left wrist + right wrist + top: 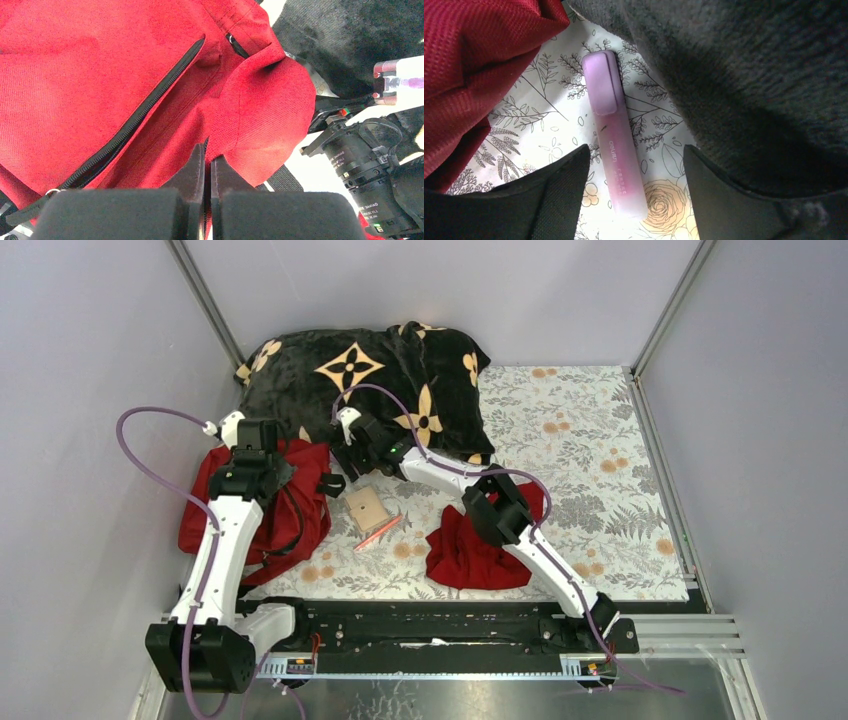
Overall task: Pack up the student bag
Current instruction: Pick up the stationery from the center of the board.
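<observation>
Looking down on a floral-print tabletop point(600, 440) boxed in by pale grey walls. Finding a black plush blanket point(400, 370) with tan flowers heaped at the far side, left of centre. Finding the student bag point(305, 525), red with a black zipper point(135, 120), slumping at the left edge just in front of the blanket, under the left arm. Noting a smaller dark-red cloth point(465, 555) crumpling near the middle, beneath the right arm. Watching the left pincer point(207, 162) pinching tight on a fold of the bag's fabric. Watching the right pincer point(635, 152) gaping wide, gripping nothing, straddling a purple highlighter point(616, 150) lying flat between bag and blanket. Spotting a tan square item point(366, 508) and a red pen point(378, 533) lying side by side between bag and cloth.
</observation>
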You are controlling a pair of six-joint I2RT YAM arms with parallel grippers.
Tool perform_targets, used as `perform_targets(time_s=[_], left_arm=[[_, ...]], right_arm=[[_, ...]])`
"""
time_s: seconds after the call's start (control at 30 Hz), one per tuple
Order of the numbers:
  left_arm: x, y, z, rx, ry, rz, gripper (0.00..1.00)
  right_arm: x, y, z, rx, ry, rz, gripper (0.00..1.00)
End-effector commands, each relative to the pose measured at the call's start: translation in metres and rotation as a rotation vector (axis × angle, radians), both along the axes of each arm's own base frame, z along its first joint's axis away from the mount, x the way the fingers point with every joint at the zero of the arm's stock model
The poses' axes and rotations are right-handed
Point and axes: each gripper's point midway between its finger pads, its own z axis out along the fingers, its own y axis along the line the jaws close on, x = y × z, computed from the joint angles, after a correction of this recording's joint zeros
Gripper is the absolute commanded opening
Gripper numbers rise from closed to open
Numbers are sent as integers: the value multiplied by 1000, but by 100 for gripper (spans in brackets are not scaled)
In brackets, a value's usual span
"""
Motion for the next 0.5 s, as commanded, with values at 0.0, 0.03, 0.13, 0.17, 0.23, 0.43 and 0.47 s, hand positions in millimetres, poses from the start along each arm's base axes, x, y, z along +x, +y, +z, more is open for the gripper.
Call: perform_targets(time_s=[0.0,0.03,0.13,0.17,0.23,0.43,0.47], left_arm=[[13,11,25,13,-114,47,0],[13,11,27,14,-117,48,0],[13,10,26,8,-118,43,0],[13,9,26,4,-118,40,0],[14,6,27,-6,-123,24,0],[27,-27,18,-66,-106,-203,0],[29,-37,14,-90,-99,-260,0]], right_arm=[[-26,11,-26,-27,80,53,70],[-27,10,-28,-36,79,54,65],[-32,5,-31,-60,83,51,36],[-33,2,-29,-67,82,45,28],[-37,-8,-26,-84,84,38,12],[-49,-75,-20,-168,96,-129,0],[-52,-90,-20,-178,113,-164,0]])
